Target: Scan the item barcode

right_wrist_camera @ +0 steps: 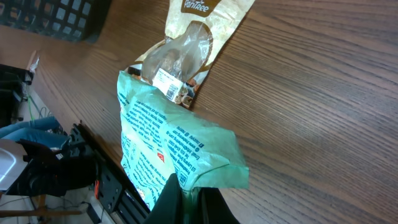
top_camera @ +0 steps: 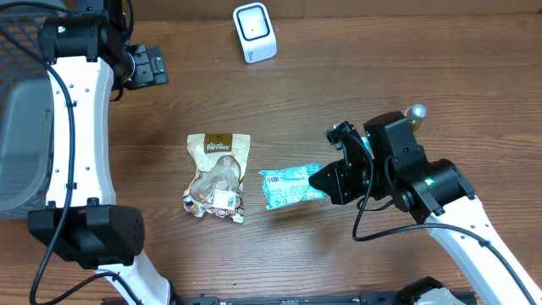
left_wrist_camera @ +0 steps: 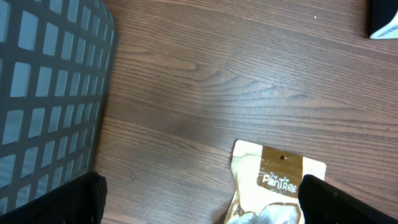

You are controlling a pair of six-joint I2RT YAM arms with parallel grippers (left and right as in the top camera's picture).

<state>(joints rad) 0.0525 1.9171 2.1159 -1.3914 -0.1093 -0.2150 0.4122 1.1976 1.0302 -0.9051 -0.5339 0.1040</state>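
Note:
My right gripper (top_camera: 320, 180) is shut on the end of a green printed packet (top_camera: 290, 186), held well above the table. In the right wrist view the packet (right_wrist_camera: 168, 140) sticks out from between my pinched fingers (right_wrist_camera: 205, 202), its small-print side facing the camera. A beige Pantree snack bag (top_camera: 218, 174) lies flat to the packet's left. The white barcode scanner (top_camera: 254, 32) stands at the far edge of the table. My left gripper (top_camera: 146, 66) hovers wide open at the far left, holding nothing. Its camera sees the top of the Pantree bag (left_wrist_camera: 280, 177) by its right finger (left_wrist_camera: 348, 199).
A grey mesh basket (top_camera: 21, 127) stands at the table's left edge, and its wall (left_wrist_camera: 43, 93) fills the left of the left wrist view. A corner of the scanner (left_wrist_camera: 385, 25) shows at the top right of that view. The table (top_camera: 339, 85) is dark wood.

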